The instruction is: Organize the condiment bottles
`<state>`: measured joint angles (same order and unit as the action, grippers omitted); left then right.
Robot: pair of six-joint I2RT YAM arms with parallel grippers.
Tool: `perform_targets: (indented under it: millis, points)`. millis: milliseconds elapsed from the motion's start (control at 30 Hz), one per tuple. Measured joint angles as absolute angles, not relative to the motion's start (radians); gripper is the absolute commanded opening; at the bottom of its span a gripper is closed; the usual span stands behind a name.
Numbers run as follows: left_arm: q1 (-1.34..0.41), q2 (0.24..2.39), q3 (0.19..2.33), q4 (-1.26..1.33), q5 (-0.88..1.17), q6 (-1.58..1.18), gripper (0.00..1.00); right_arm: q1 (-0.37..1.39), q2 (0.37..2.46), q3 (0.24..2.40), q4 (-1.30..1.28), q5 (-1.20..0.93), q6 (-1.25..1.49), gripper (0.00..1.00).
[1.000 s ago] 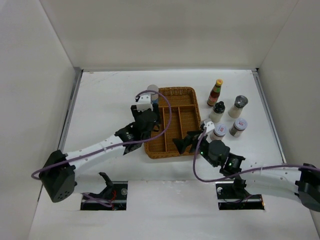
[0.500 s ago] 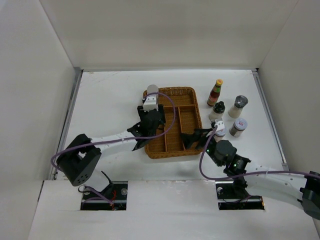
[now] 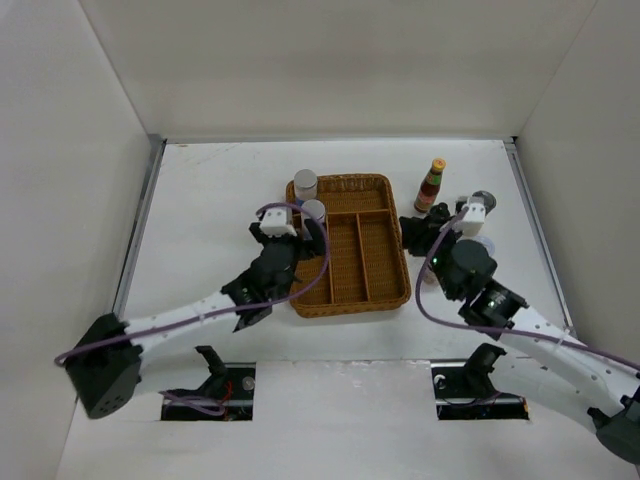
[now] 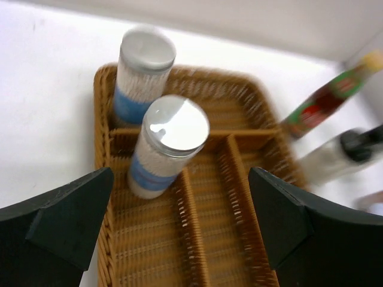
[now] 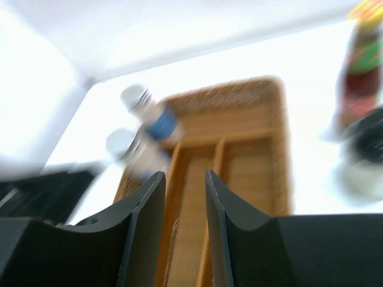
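Two white condiment bottles with blue labels stand in the wicker tray [image 3: 350, 305]: one [image 3: 313, 210] [image 4: 167, 143] in the left compartment, one [image 3: 305, 183] [image 4: 140, 72] at the back left corner. My left gripper [image 3: 305, 240] [image 4: 185, 227] hangs open just short of the nearer bottle, touching nothing. The slim red bottle [image 3: 431, 185] [image 4: 323, 98] and the black-capped bottle [image 4: 353, 149] [image 5: 365, 143] stand right of the tray. My right gripper [image 3: 415, 232] [image 5: 182, 176] is beside them, its jaws drawn close with nothing between them.
A grey-lidded shaker [image 3: 480, 205] stands at the far right, and a jar [image 3: 480, 245] shows partly behind my right arm. The tray's middle and right compartments [image 3: 375, 250] hold nothing. White walls enclose the table on three sides.
My left gripper has opened, let go of the white bottle in the tray's left compartment and drawn back. My right arm has swung from the tray's front to its right side, its jaws now closer together.
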<state>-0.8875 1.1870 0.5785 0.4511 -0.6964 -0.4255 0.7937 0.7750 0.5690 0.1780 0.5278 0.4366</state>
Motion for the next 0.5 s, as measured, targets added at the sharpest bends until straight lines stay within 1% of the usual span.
perform_targets:
  millis: [33,67,133,167,200,267,333,400,500]
  points:
    - [-0.896,1.118,0.55,0.474,-0.696,-0.426,1.0,0.756,0.797,0.611,0.154,0.536,0.434,0.46]
    - [-0.901,1.048,0.516,0.498,-0.696,-0.426,1.0,0.714,0.828,0.652,0.13,0.545,0.432,0.57]
    - [-0.902,0.914,0.446,0.545,-0.708,-0.429,1.0,0.641,0.888,0.708,0.099,0.565,0.426,0.84]
    - [-0.902,0.847,0.405,0.566,-0.721,-0.433,1.0,0.607,0.92,0.723,0.087,0.573,0.42,0.92]
    - [-0.902,0.788,0.362,0.587,-0.737,-0.44,1.0,0.569,0.957,0.73,0.071,0.577,0.415,0.96]
    - [-0.902,0.691,0.273,0.615,-0.785,-0.467,1.0,0.506,1.024,0.731,0.033,0.579,0.41,1.0]
    - [-0.898,0.636,0.194,0.631,-0.835,-0.499,1.0,0.453,1.09,0.731,-0.005,0.577,0.405,1.0]
    - [-0.873,0.628,0.128,0.64,-0.875,-0.529,1.0,0.41,1.144,0.731,-0.033,0.575,0.403,1.0]
    - [-0.803,0.675,0.075,0.657,-0.897,-0.561,1.0,0.364,1.203,0.735,-0.059,0.561,0.398,1.0]
